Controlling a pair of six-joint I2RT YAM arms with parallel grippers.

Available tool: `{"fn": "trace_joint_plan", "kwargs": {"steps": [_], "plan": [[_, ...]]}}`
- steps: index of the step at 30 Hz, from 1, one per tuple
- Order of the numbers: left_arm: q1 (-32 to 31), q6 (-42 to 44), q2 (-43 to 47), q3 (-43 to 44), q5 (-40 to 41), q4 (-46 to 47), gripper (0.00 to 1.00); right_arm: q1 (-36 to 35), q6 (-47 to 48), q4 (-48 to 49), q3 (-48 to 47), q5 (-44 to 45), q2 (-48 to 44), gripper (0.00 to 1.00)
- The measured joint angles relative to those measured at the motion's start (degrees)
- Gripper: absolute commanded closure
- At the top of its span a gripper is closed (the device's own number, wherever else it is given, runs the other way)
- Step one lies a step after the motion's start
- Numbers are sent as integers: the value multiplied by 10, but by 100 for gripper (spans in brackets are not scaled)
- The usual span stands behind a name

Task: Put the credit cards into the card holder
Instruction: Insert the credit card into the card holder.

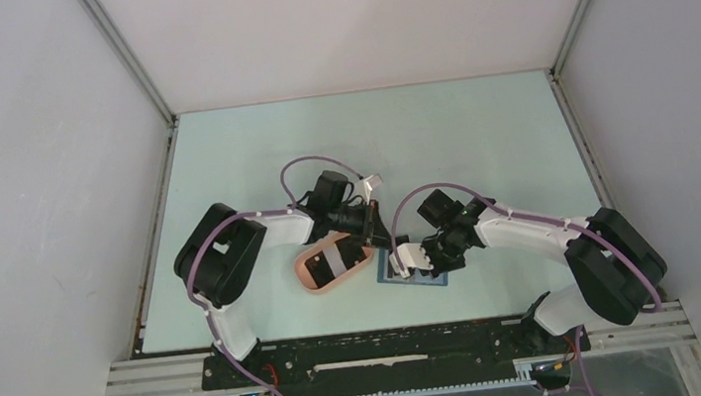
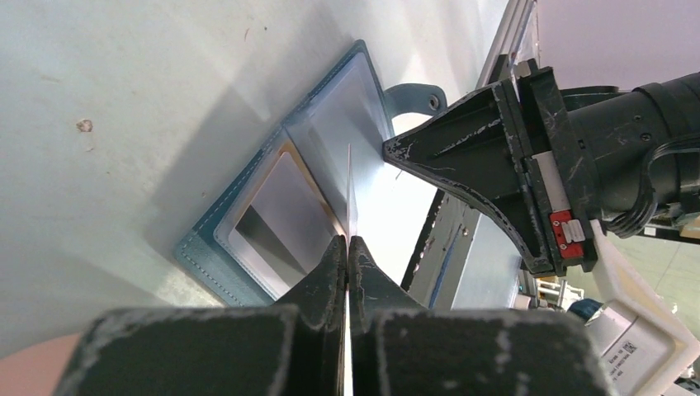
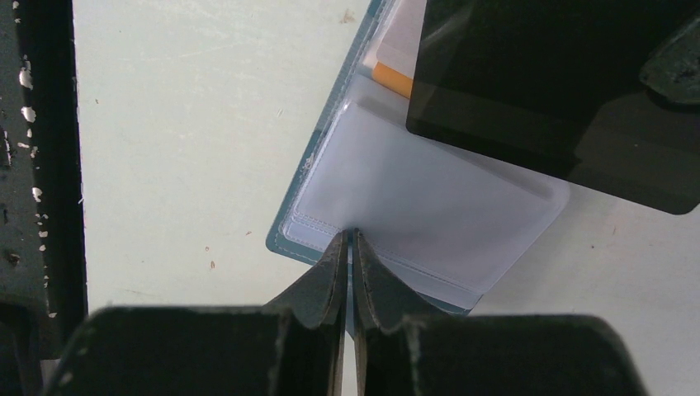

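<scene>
Black card (image 3: 561,91) shows broadside only from right wrist.

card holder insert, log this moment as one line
left fingers: shut on black card, edge-on over card holder | right fingers: pinching its clear pocket | orange card: in a pocket

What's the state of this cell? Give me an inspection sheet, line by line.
Surface: pale green table, a few small specks.
Job's things: card holder lies open on the table; orange card shows in a pocket; black card held over the holder.
Clutter: pink tray beside the holder, dark contents unclear.
Grippers: left gripper shut on the black card; right gripper pinching the holder's clear pocket edge.
Cables: purple cables looped over both arms.
Surroundings: white walls; metal rail at the near edge.
</scene>
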State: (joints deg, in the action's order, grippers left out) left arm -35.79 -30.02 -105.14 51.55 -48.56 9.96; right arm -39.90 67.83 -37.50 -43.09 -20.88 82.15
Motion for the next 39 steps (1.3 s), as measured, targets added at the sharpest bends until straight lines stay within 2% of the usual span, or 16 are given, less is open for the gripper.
{"fn": "trace_joint_plan", "kwargs": {"steps": [35, 39], "plan": [[-23, -3, -36, 17, 1, -6, 100, -4, 0, -4, -5, 5, 5, 88], [-28, 0, -40, 30, 7, -31, 100, -5, 0, -4, -5, 6, 5, 88]]}}
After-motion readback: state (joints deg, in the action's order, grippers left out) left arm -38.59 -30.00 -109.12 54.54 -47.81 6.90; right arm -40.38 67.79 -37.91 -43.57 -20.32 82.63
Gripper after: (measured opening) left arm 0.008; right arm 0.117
